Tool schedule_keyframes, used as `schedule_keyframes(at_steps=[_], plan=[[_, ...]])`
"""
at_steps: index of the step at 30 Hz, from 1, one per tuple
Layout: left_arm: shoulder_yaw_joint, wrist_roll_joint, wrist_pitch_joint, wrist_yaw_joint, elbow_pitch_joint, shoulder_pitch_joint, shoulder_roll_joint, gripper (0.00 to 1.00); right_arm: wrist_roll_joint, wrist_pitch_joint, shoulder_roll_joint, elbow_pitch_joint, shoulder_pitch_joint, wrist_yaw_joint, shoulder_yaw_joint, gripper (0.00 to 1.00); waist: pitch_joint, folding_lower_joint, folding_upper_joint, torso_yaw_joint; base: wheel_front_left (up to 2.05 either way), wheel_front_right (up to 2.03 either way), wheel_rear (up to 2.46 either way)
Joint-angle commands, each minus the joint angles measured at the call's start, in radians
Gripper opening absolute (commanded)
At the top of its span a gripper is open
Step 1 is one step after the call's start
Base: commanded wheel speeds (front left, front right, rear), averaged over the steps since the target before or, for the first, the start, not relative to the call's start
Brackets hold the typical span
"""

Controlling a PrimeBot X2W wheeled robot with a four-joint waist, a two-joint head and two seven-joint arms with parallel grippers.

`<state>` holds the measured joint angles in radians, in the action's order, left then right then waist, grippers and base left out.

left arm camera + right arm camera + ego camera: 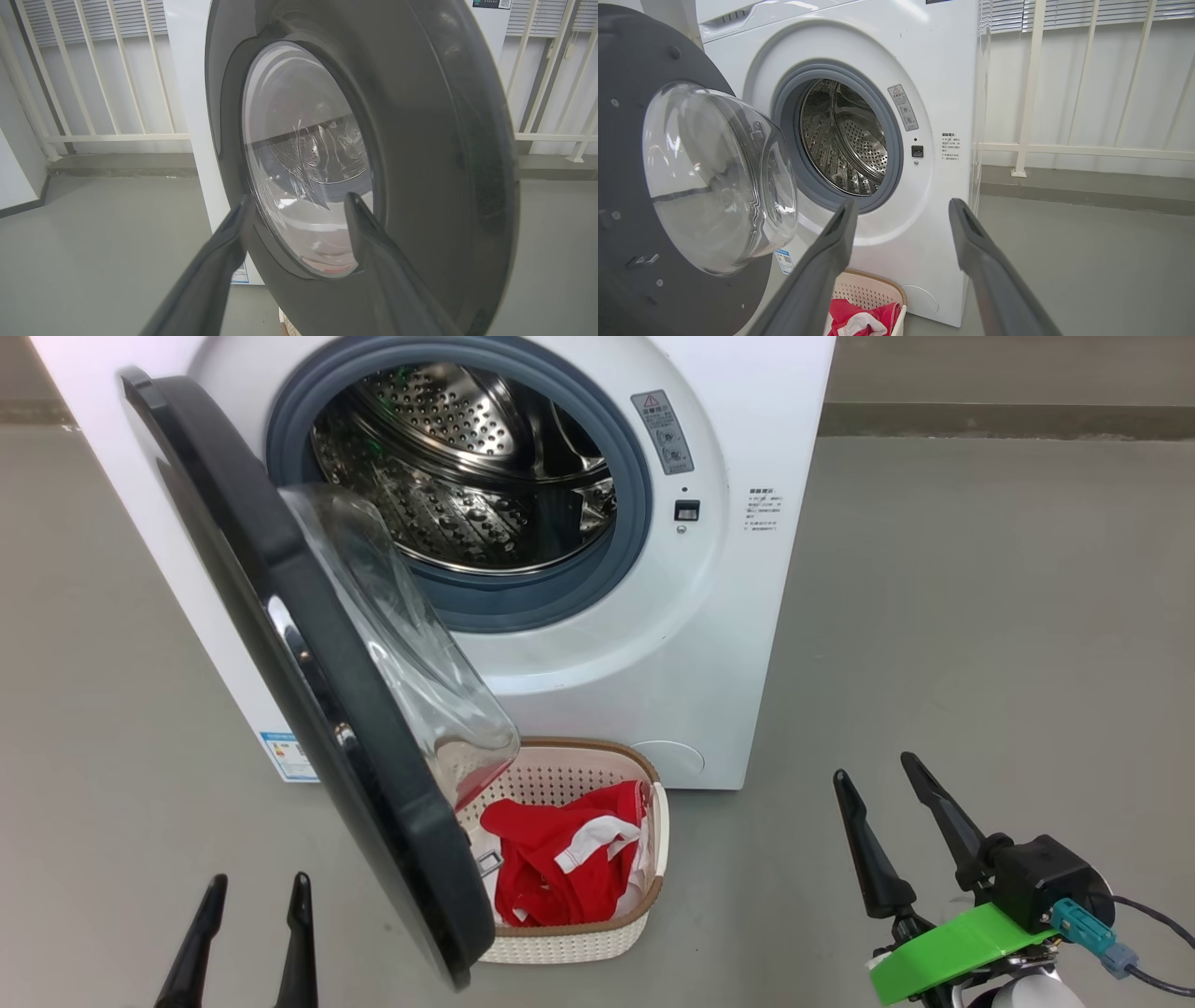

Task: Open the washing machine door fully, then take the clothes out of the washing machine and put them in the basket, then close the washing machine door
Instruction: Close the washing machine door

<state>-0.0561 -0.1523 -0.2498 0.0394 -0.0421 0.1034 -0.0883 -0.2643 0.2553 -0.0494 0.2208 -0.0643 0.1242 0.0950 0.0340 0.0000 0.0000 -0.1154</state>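
Clothes (551,868) sit in basket (597,947) at lower centre, washing machine (747,616) above looks empty, door (308,691) hangs open at centre-left, left gripper (259,882) and right gripper (874,767) both spread wide holding nothing, so only door closing remains.

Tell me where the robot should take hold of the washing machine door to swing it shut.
Probably the black rim at the washing machine door's free end, nearest the robot, farthest from the hinge. Come from the outer face, where the open left gripper hovers. The smooth glass bowl bulges from the inner face above the basket, offering no grip.
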Motion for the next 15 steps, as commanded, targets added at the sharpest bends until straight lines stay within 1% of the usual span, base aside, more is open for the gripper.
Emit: schedule_keyframes(at_steps=[1,7,15], plan=[[-0.042,0.014,-0.012,0.009,0.018,-0.023,0.0,1.0,-0.006,0.006,-0.001,-0.028,-0.03,0.007,0.019,1.0,0.0,0.0,0.0,-0.001,0.0,0.0,0.0],[-0.062,0.032,-0.012,0.026,0.008,-0.023,0.016,1.0,-0.004,0.006,-0.001,-0.027,-0.03,0.007,0.02,1.0,0.002,0.0,0.0,-0.001,0.0,0.0,0.0],[-0.077,0.05,-0.012,0.035,0.003,-0.022,0.028,1.0,-0.004,0.006,-0.001,-0.026,-0.03,0.007,0.02,1.0,0.002,0.0,0.0,0.0,0.0,0.0,0.0]])
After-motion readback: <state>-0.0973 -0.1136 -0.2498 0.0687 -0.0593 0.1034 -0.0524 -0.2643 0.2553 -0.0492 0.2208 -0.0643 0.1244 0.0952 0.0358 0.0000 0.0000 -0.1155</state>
